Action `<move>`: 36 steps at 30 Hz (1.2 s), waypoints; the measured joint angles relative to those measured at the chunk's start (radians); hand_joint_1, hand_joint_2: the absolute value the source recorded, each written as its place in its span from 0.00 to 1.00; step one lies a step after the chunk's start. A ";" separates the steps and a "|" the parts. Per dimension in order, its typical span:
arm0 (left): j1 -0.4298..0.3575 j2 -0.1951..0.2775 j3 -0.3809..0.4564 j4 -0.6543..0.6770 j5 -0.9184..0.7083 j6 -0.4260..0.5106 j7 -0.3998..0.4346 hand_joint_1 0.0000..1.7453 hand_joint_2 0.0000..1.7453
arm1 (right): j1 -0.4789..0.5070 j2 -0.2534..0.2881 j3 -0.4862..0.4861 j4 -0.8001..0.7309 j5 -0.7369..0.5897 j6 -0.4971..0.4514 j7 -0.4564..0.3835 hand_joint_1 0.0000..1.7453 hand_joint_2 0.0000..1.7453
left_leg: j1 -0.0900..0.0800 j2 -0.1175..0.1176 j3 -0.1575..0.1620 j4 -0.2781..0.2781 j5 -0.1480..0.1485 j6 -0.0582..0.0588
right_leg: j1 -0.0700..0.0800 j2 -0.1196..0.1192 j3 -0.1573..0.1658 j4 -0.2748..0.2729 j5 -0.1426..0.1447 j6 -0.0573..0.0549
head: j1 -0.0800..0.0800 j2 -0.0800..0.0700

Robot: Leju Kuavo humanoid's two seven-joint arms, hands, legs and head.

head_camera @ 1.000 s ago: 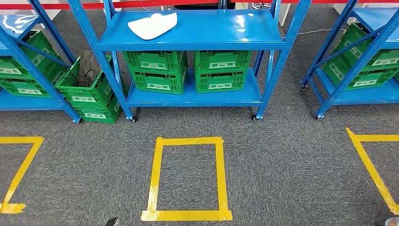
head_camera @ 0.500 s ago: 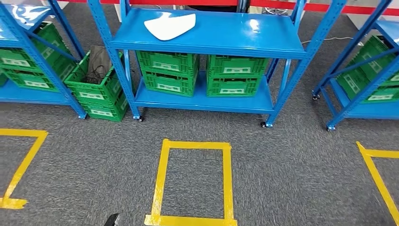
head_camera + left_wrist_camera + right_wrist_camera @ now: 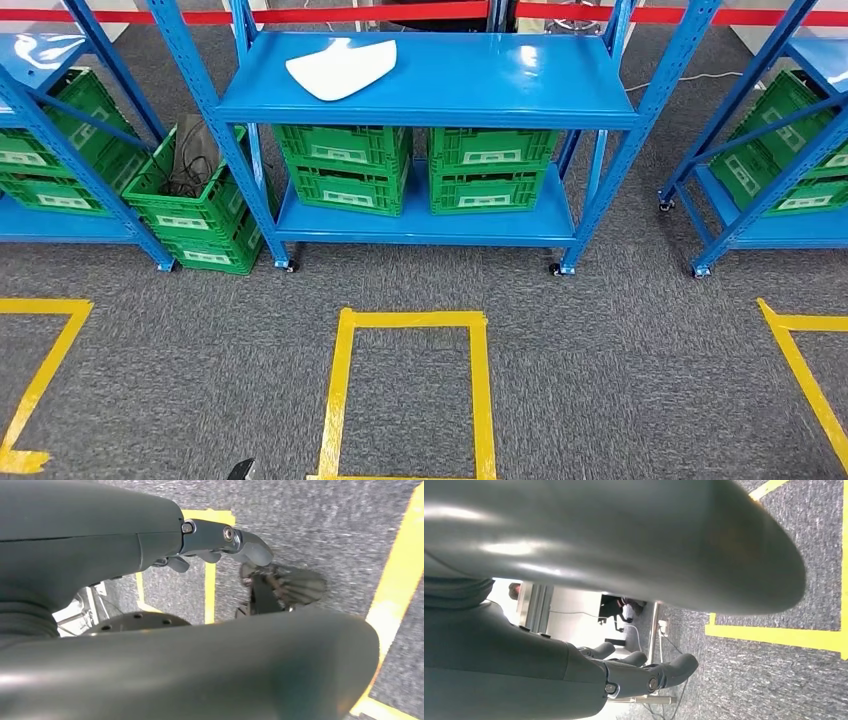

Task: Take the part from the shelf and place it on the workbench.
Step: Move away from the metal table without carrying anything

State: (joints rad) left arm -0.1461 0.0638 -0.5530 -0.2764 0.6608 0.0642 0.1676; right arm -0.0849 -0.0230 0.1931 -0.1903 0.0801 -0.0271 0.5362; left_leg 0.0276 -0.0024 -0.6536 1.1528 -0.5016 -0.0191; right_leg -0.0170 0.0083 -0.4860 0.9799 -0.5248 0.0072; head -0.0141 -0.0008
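Facing the blue shelf (image 3: 430, 100) — approach step; white part (image 3: 342, 68) lies far left on top. Left hand (image 3: 220, 542) and right hand (image 3: 644, 672) hang released, so next comes stepping closer and reaching.

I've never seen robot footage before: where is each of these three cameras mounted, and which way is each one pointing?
Head view: high on the body, looking forward and down at the blue shelf holding the white part.
Left wrist view: behind the hanging left hand, facing the carpet.
Right wrist view: behind the right hand, facing carpet and a far wall.
Shared: yellow floor tape shows in all three.
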 joint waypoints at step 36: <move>-0.008 0.006 0.001 0.000 0.002 0.006 0.002 0.00 0.00 | -0.007 -0.001 0.011 0.000 -0.008 -0.004 0.008 0.00 0.00 | -0.012 -0.002 0.084 -0.129 0.011 0.036 | 0.013 0.001 -0.007 0.013 -0.024 0.027 | 0.009 0.000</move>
State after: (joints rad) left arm -0.1537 0.0703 -0.5524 -0.2761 0.6630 0.0703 0.1699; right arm -0.0917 -0.0244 0.2042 -0.1900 0.0722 -0.0306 0.5443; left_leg 0.0157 -0.0039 -0.5694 1.0233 -0.4911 0.0174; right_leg -0.0042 0.0096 -0.4926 0.9928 -0.5486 0.0339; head -0.0052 -0.0008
